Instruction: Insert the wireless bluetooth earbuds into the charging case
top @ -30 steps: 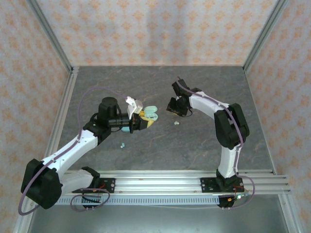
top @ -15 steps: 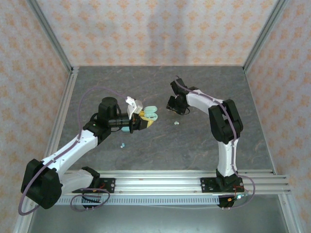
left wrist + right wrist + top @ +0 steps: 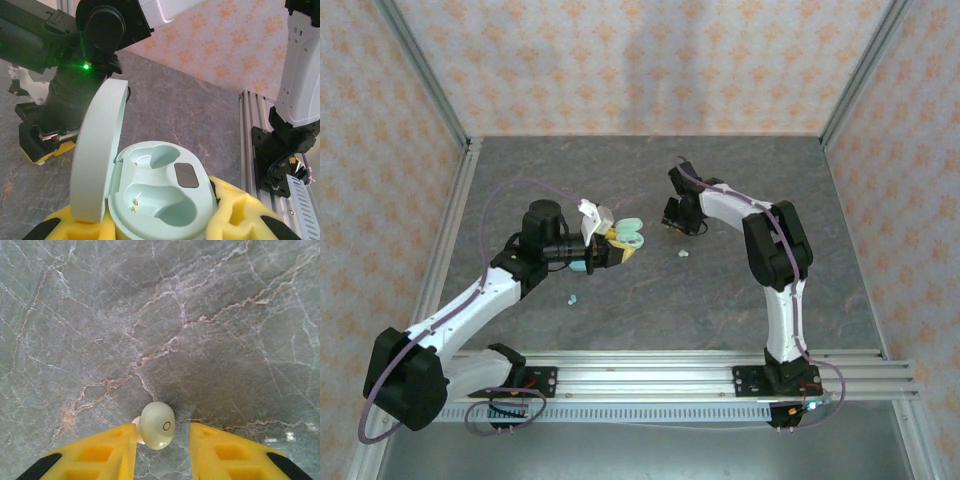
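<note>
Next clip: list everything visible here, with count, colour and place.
charging case: 1, pale mint, lid open, both wells empty, held in the left fingers
earbud: 1, pale mint, on the table between the right fingers
loose earbuds: 2, on the table; one pale mint right of the case, one light blue by the left arm
table: 1, grey marbled
left fingers: yellow, shut on the case
right fingers: yellow, open around the earbud
arms: 2, white and black; right arm

The case (image 3: 160, 200) sinks out of sight between yellow pads (image 3: 240, 210), cut by the lower edge; seen from above, right of it, an earbud (image 3: 683, 254) is only a speck.
</note>
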Action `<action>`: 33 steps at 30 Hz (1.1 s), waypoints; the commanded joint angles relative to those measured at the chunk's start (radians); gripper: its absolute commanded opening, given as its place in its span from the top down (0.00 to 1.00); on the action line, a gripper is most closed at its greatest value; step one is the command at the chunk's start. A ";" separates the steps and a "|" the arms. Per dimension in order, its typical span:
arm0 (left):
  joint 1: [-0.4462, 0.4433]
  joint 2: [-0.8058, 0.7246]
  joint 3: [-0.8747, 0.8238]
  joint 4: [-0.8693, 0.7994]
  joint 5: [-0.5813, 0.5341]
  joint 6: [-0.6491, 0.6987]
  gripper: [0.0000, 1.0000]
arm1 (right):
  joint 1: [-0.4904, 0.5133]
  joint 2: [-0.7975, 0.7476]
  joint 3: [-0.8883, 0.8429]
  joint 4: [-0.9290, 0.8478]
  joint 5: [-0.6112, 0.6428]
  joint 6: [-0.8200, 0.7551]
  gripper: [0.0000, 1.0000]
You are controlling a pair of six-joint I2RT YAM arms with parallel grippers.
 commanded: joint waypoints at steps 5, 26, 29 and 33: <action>0.011 -0.002 0.015 -0.010 0.007 0.015 0.90 | -0.009 0.022 0.036 -0.028 0.032 -0.024 0.67; 0.011 -0.030 0.008 -0.024 0.002 0.020 0.90 | -0.012 0.035 0.060 -0.045 0.038 -0.042 0.70; 0.011 -0.033 0.006 -0.025 0.000 0.020 0.90 | -0.014 0.044 0.055 -0.042 0.033 -0.046 0.74; 0.011 -0.037 0.007 -0.028 0.000 0.019 0.90 | -0.013 0.052 0.048 -0.032 0.009 -0.053 0.77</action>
